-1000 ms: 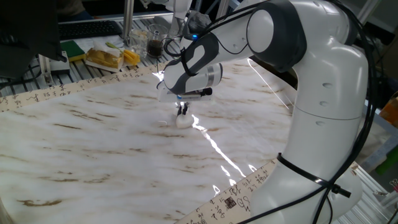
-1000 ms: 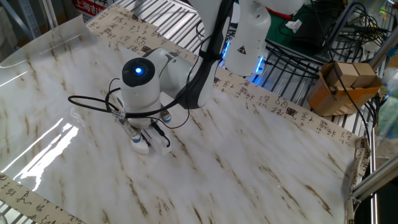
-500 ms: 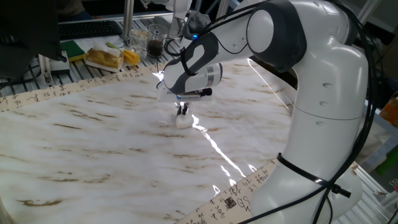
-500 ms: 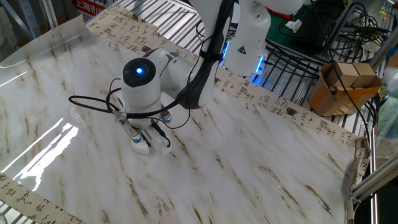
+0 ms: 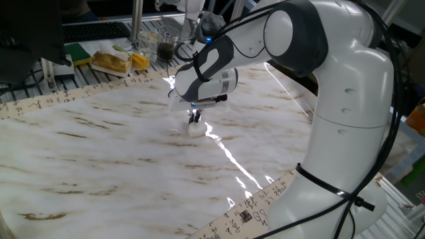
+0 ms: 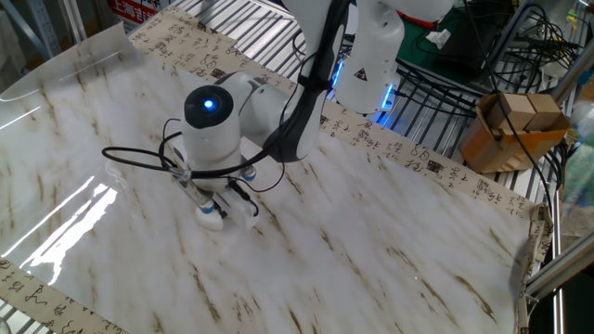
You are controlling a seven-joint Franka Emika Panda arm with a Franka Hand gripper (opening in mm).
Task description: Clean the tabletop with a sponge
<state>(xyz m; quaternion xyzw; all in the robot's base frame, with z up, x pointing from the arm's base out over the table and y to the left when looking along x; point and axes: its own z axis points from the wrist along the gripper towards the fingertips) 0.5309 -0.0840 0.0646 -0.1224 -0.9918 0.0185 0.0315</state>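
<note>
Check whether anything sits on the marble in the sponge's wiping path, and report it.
Nothing visible does. The gripper is down on the sponge, which rests on the tabletop. The marble around it looks bare in both views. The food clutter lies beyond the bordered edge, and the cardboard box stands off the table.

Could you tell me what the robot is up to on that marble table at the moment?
The Franka arm is cleaning the tabletop. Its gripper points straight down and is closed on a small white sponge, which it presses flat against the marble surface near the middle of the table. In the other fixed view the sponge sits directly under the wrist. Clutter lies beyond the far border, away from the arm.
</note>
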